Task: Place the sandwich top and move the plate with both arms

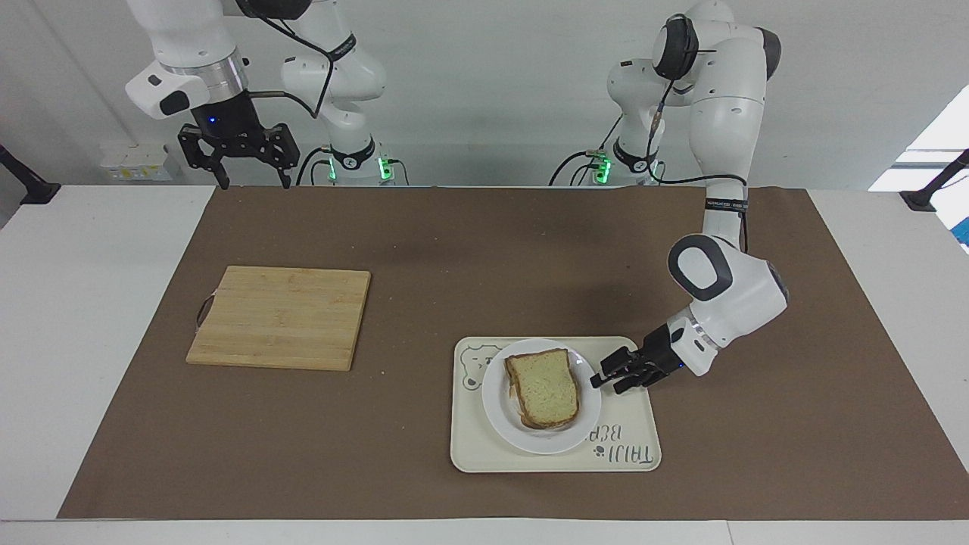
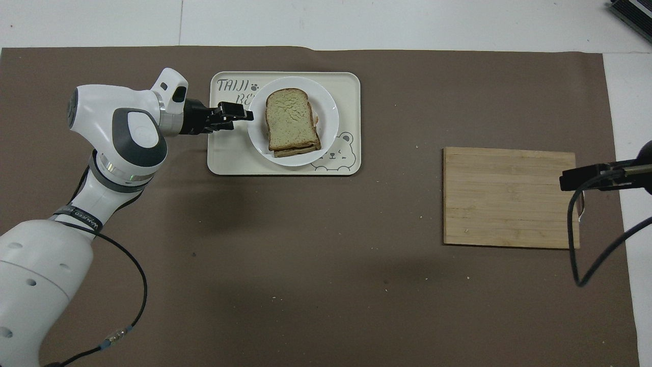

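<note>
The sandwich top (image 1: 542,386) (image 2: 290,119) lies on the stacked sandwich, on the small white plate (image 1: 500,412) (image 2: 326,102). The plate rests flat on the cream bear tray (image 1: 628,446) (image 2: 229,158). My left gripper (image 1: 608,377) (image 2: 248,113) is low over the tray, at the plate's rim toward the left arm's end. It is open, with its tips just at the rim and not gripping it. My right gripper (image 1: 253,178) hangs open, high over the table's edge at the right arm's end, and waits.
A bamboo cutting board (image 1: 280,316) (image 2: 509,196) lies bare on the brown mat toward the right arm's end. A black cable (image 2: 578,244) of the right arm hangs over the board's edge in the overhead view.
</note>
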Controlling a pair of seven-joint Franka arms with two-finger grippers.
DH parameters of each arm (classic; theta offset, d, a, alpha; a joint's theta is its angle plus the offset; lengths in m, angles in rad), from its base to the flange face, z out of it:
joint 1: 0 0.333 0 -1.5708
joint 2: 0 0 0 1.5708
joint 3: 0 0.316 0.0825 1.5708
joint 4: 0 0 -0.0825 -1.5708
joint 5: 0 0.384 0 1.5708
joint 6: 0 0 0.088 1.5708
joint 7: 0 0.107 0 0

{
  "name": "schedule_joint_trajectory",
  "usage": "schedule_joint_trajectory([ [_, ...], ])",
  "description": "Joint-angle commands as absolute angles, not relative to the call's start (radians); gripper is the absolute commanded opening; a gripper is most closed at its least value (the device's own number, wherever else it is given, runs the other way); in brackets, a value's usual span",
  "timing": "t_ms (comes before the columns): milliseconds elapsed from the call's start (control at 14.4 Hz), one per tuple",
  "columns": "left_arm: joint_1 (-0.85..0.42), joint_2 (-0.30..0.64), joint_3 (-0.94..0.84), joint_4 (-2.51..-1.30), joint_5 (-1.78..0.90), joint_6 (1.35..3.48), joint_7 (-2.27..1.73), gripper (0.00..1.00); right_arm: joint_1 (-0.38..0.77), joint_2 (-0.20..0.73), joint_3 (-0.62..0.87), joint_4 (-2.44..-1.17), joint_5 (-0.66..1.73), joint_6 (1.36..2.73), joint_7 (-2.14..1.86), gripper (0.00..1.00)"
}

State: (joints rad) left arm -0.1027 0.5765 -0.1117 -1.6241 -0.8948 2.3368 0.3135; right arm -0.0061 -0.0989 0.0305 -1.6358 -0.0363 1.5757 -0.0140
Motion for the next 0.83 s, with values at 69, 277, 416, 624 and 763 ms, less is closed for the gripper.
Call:
schedule_joint_trajectory([
  [69, -0.1, 0.46, -0.068, -1.696, -0.855, 2.306, 0.287, 1.0, -0.02, -0.101, 0.026, -1.641, -0.032, 1.575, -0.012, 1.0],
  [277, -0.098, 0.413, -0.025, -1.692, -0.67, 2.214, 0.24, 1.0, -0.032, -0.103, 0.021, -1.644, -0.006, 1.568, -0.011, 1.0],
  [416, -0.097, 0.394, 0.02, -1.658, -0.574, 2.117, 0.218, 1.0, -0.035, -0.104, 0.021, -1.646, -0.006, 1.562, -0.012, 1.0],
  [624, -0.098, 0.352, 0.081, -1.637, -0.426, 1.999, 0.181, 1.0, -0.035, -0.109, 0.021, -1.652, -0.006, 1.557, -0.017, 1.0],
  [763, -0.104, 0.309, 0.078, -1.62, -0.205, 1.961, 0.105, 1.0, -0.035, -0.109, 0.021, -1.652, -0.006, 1.557, -0.021, 1.0],
])
